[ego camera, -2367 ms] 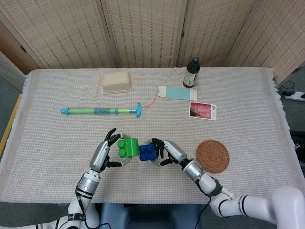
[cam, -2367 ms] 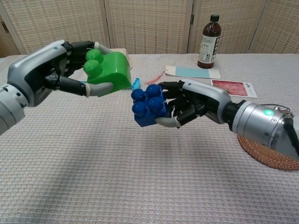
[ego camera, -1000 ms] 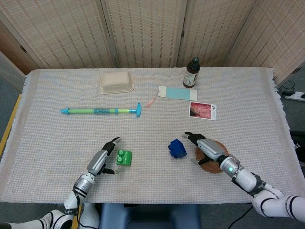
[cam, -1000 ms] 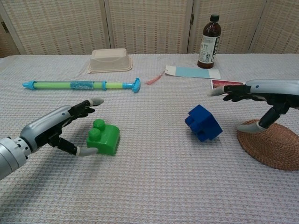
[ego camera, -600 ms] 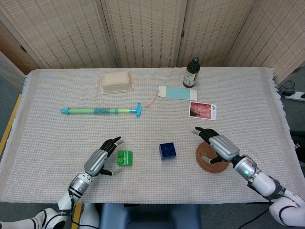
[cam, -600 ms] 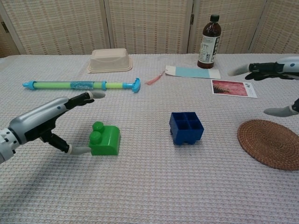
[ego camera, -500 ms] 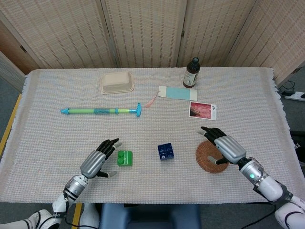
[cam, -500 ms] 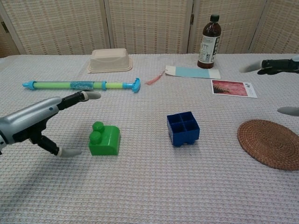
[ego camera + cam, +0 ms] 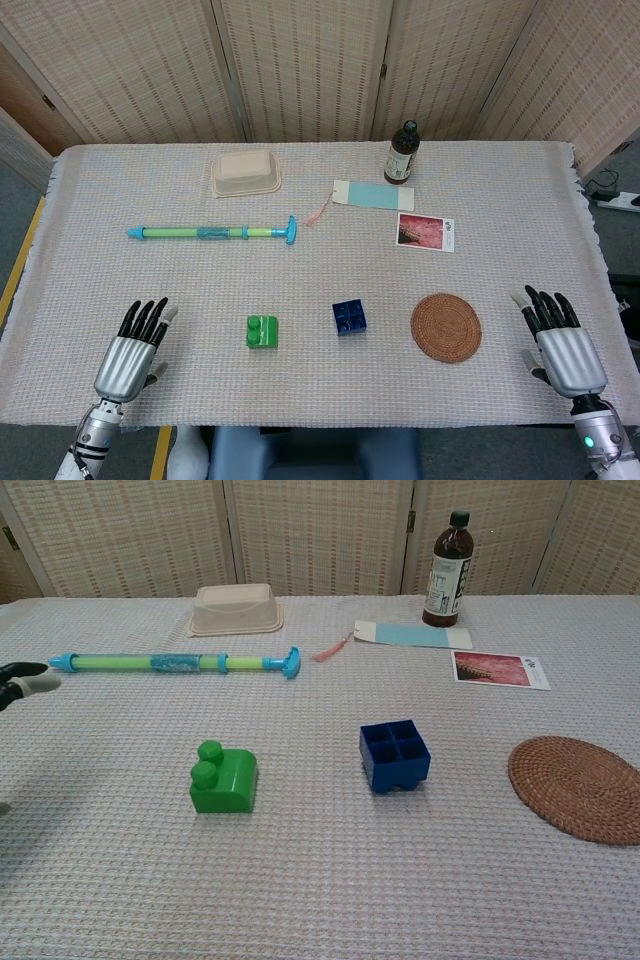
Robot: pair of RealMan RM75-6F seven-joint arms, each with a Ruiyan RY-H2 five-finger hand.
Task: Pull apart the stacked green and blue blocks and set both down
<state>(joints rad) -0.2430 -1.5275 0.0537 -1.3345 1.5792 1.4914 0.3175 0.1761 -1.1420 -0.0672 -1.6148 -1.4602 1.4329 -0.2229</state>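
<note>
Green block point(image 9: 262, 331) lies on the table, studs up. Blue block point(image 9: 349, 317) is set just right of it, apart, hollow side up. Left hand point(image 9: 131, 352) is seen well left of the green block, fingers spread, nothing held. Right hand point(image 9: 561, 345) is seen far right of it, beyond the woven coaster point(image 9: 446, 327), fingers likewise spread, nothing held.

Two blocks lay on the surface: one green block point(image 9: 262, 331) and one blue block point(image 9: 349, 317). There was one bottle point(image 9: 402, 153), one tray point(image 9: 245, 172), one syringe point(image 9: 212, 233), one bookmark point(image 9: 372, 196), one photo point(image 9: 426, 232) and one coaster point(image 9: 446, 327). Two hands showed: one left hand point(image 9: 130, 354), one right hand point(image 9: 562, 346).
</note>
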